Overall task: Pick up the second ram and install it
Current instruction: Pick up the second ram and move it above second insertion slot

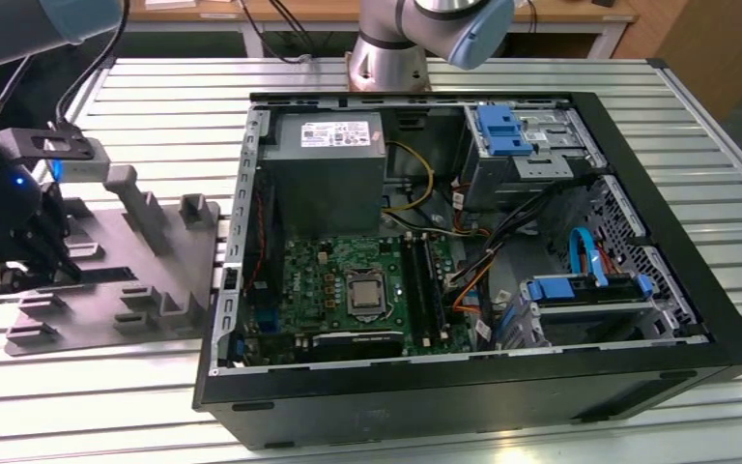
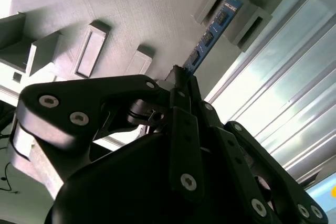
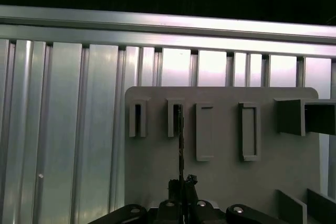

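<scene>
Second wrist view shows my claw [image 2: 181,80] squeezed tight on the second ram [image 2: 210,32]. It is clear of its slot, above the grey plate [image 2: 131,14], at nine o'clock from the computer case [image 1: 474,406] in the exterior view. I think a straight lift, no twisting, stops snagging.

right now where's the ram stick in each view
Exterior view: can't tell; the gripper is over the grey fixture plate, exterior view's left.
Second wrist view: the ram stick runs from the gripper to two upright blocks.
First wrist view: edge-on ahead of the gripper.
Shared landmark: the fixture plate.
</scene>
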